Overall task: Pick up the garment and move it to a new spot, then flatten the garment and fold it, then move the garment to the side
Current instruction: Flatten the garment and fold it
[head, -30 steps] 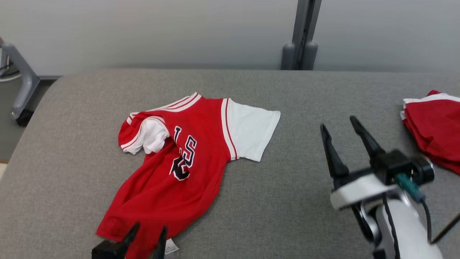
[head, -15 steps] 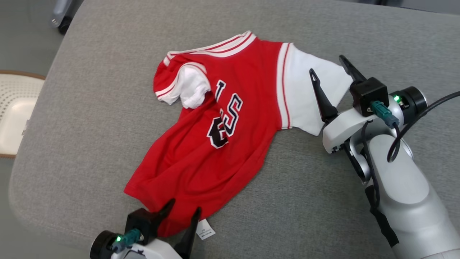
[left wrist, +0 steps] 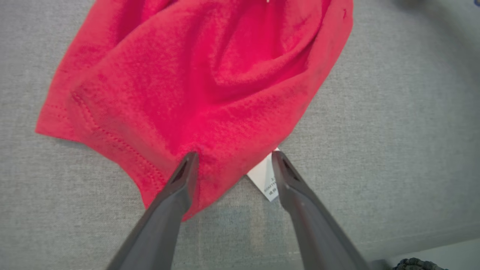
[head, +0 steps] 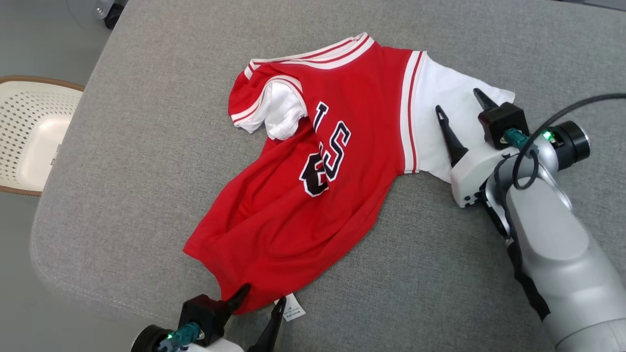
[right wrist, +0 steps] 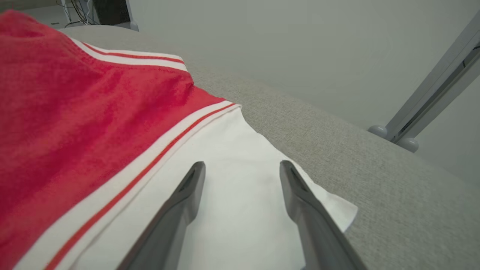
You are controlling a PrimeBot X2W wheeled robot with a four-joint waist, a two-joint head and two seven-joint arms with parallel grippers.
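Red-and-white garment (head: 313, 195), one, crumpled at centre of grey bench (head: 146, 171); chest lettering creased, unreadable; left sleeve tucked under itself. Left end effector (head: 264, 294), one, spread open, empty, at near hem, body cut off. Right end effector (head: 458, 100), one, spread open, empty, over right white sleeve. White label (head: 293, 309), one. Basket (head: 29, 132), one, left, cropped.

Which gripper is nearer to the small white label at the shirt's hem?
Left. The left gripper is at the shirt hem, with the label beside one finger; the right gripper is over the white sleeve, at the far end.
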